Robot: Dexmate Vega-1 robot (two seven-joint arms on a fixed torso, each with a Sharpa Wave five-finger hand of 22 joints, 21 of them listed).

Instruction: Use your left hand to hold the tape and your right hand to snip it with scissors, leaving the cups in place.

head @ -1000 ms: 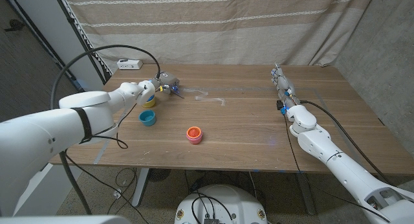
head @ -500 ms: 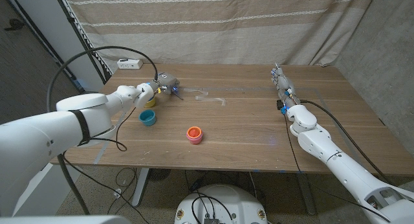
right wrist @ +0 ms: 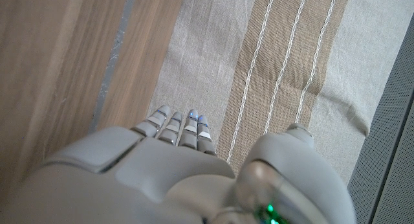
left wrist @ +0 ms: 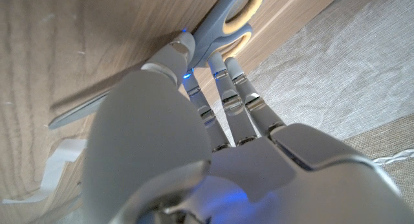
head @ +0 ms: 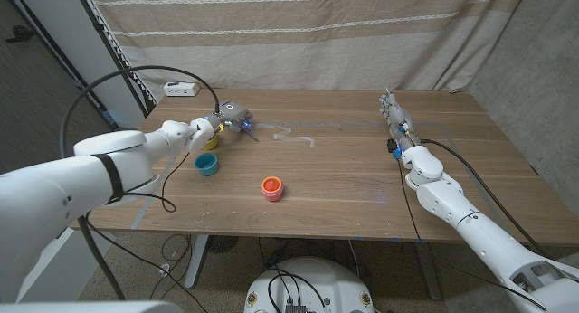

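Since a second before, my left hand point(head: 210, 125) had risen and shifted a little at the far left part of the counter point(head: 344, 182), still beside the yellow cup point(head: 209, 143); my right hand point(head: 395, 123) had not moved, and the cups lay where they were.

My left hand was at the scissors point(left wrist: 213, 36), which it held just above the wood with the blades pointing toward the middle of the counter. In the left wrist view my fingers point(left wrist: 226, 88) reached out nearly straight and close together, their tips at the grey and cream handle loops, holding them. I judged this an odd arrangement, since the task wanted the scissors in my right hand and the tape in my left.

The tape point(head: 294, 137) was a pale strip stuck flat along the counter, just beyond the scissor tips and well apart from my right hand. A loose curl of it point(left wrist: 58, 169) showed in the left wrist view near the blade.

My right hand waited at the far right edge, fingers point(right wrist: 178, 128) held together and stretched out, grasping nothing that I could see. The blue cup point(head: 207, 165) and pink cup point(head: 271, 187) sat nearer me, clear of both hands, which suited leaving them untouched.
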